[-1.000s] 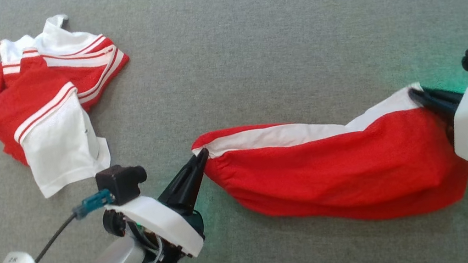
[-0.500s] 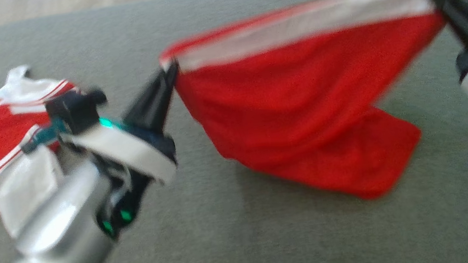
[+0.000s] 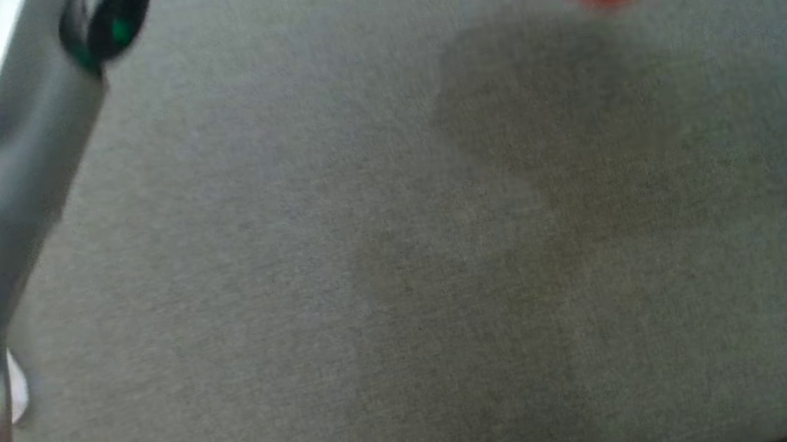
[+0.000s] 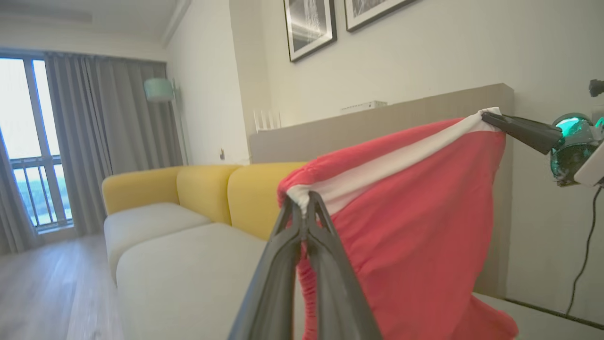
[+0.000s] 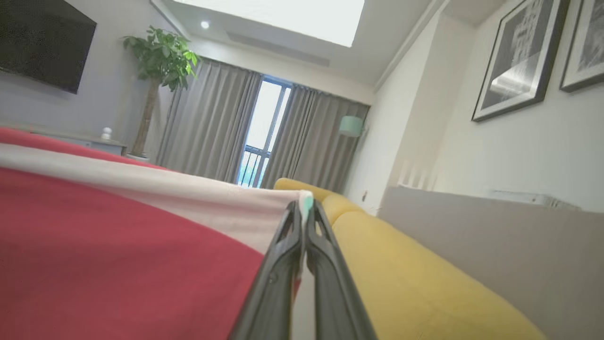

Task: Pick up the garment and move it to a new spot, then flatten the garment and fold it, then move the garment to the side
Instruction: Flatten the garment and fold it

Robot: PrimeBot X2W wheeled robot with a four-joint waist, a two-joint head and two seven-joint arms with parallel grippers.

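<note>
Left wrist view: my left gripper [image 4: 306,198] and right gripper [image 5: 306,208] each pinched shut on the garment [image 4: 415,222] at its white band [image 4: 401,158], cloth hanging airborne between them; pickup done, I judge; placing, flattening, folding, siding remain.

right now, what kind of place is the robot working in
Most likely a home living room: there is a yellow sofa, framed pictures on the wall, and a potted plant beside long grey curtains.
</note>
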